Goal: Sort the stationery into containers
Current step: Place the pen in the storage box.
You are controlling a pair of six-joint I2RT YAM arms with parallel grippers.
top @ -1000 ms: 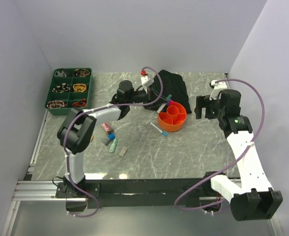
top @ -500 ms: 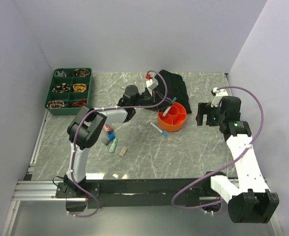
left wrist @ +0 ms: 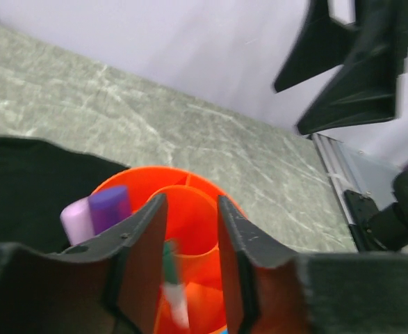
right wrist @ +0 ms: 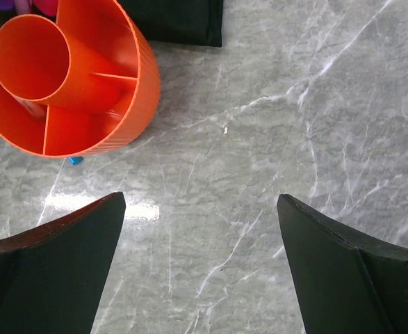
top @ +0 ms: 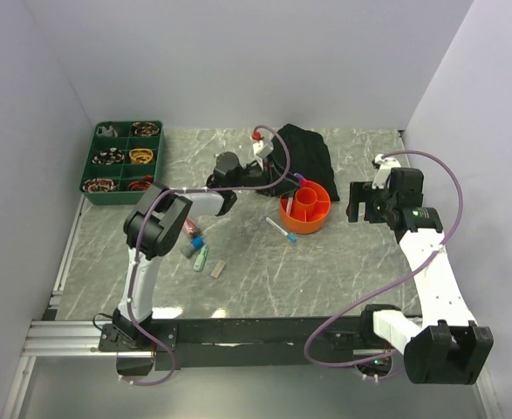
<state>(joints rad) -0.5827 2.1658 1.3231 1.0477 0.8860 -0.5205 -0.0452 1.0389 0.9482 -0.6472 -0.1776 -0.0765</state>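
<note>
The round orange tub stands at the table's middle, in front of the black fabric. My left gripper hovers just above its far rim. In the left wrist view the jaws stand apart over the tub. A blurred green-capped white pen lies loose between them, inside the tub. Purple and pink markers stand in the tub. My right gripper is wide open and empty over bare marble right of the tub. A blue-capped pen lies in front of the tub.
The dark green tray with coiled rubber bands sits at the far left. A cluster of markers, a green pen and a tan eraser lies at left centre. The black fabric heap is behind the tub.
My left gripper carried the green-capped pen over the tub and opened. The pen has left the jaws and is dropping into the tub. The right arm shifted only slightly.
</note>
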